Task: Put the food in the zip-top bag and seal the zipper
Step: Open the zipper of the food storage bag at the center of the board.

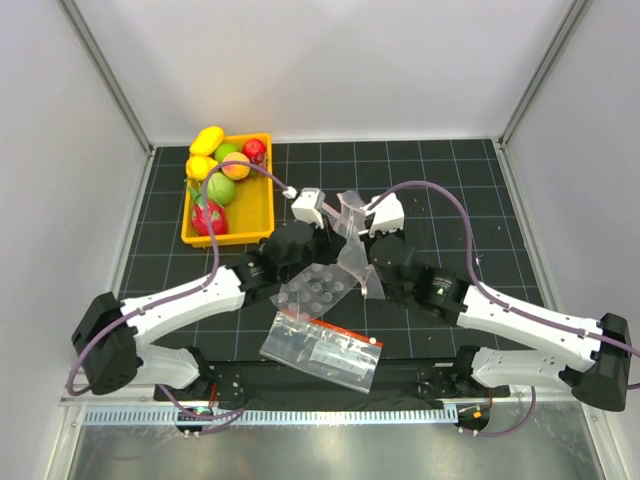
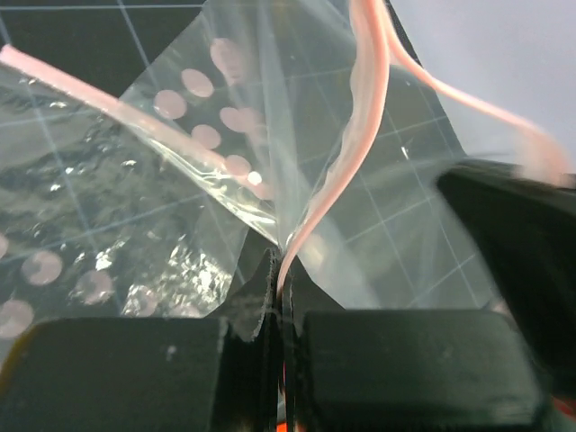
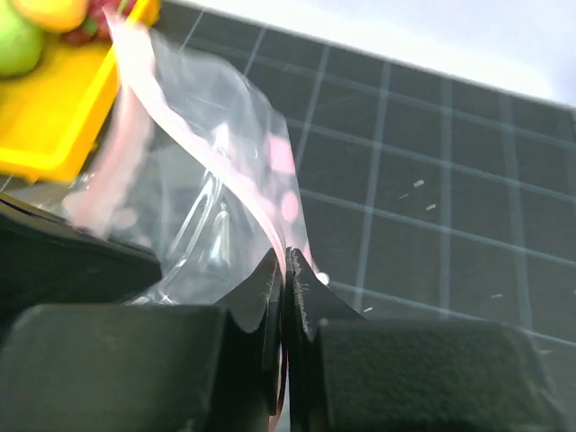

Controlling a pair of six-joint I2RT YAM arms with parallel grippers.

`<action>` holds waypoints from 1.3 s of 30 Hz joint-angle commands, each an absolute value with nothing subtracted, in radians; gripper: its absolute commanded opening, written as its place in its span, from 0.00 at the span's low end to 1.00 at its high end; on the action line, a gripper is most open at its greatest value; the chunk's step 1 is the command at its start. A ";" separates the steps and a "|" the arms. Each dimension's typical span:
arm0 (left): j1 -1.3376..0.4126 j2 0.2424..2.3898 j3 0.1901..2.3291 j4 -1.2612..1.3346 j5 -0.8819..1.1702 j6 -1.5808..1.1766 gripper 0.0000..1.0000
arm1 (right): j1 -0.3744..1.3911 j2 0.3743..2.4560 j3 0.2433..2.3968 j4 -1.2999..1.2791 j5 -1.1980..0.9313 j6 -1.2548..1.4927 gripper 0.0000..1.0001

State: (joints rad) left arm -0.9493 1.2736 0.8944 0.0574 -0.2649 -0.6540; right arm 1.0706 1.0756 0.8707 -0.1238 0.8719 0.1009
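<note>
Both arms meet at ctr of the surface [image 1: 450,180] w/ the zip-top bag [image 1: 352,250] hung between them, lifted and crumpled, lower part trailing toward 6 o'clock. The L tool [image 2: 281,265] has its jaws closed tight on the zipper [image 2: 360,135]. The pink strip runs up out of the pinch toward 12 and forks near the top, one track bending off to 3 o'clock. The R tool [image 3: 286,265] is likewise clamped shut on the pink edge, clear film billowing away to its 10 o'clock.

The food [image 1: 222,175] isn't in the bag: it all sits in the yellow tray [image 1: 225,239] at approx. 10 o'clock from the bag. That's yellow pieces at the far end, green and orange ones mid-tray and a red-pink one at the near end.

The bag's dotted film hangs down at 7 o'clock, partly under the arms. The printed bag [image 1: 320,350] w/ red band is at 6 o'clock, near the bases, overlapping the dotted film's near edge.
</note>
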 commanded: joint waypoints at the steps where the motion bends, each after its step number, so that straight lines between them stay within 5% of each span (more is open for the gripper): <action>1: -0.956 1.356 0.992 0.100 -0.247 -0.656 0.00 | 1.074 1.046 0.992 -0.210 1.005 0.006 0.08; 8: -0.939 1.488 1.066 0.104 -0.271 -0.730 0.00 | 1.074 1.240 1.129 -0.299 1.087 -0.074 0.07; 15: -0.858 1.519 0.898 0.161 -0.310 -0.856 0.00 | 1.074 1.356 1.059 -0.261 1.071 -0.008 0.07; 26: -0.778 1.552 0.859 0.106 -0.313 -0.765 0.00 | 1.068 1.476 1.069 -0.307 1.080 0.020 0.40; 39: -0.778 1.595 0.856 0.130 -0.353 -0.758 0.00 | 1.035 1.422 1.071 -0.362 1.232 0.081 0.38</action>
